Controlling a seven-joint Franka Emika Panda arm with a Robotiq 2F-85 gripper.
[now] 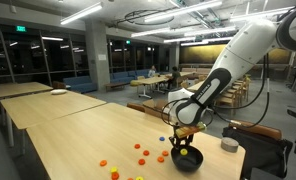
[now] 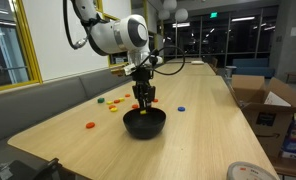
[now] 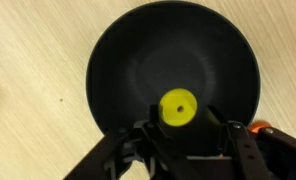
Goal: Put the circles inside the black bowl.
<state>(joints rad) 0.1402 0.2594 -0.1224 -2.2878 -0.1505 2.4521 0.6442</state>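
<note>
Wrist view looked straight down into the black bowl (image 3: 128, 70), with one yellow circle (image 3: 178, 107) sitting at the tips of the gripper (image 3: 180, 125), over the bowl's near side. The step in hand seemed to be the drop: the gripper hung just above the bowl in both exterior views (image 1: 182, 143) (image 2: 144, 105). The jaws had parted enough to free the yellow circle, though dark fingers merged with the dark bowl. The rest of the circles (image 1: 138, 150) lay scattered on the bench (image 1: 78, 130), just beside the bowl (image 1: 186, 159) and further off, mostly orange. Next, I judged, the arm would need to rise clear of the rim and come down squarely over another thin flat circle. The bowl's inside could be seen in the wrist view, with no other circles showing in it, and the far ones were too small to count.
</note>
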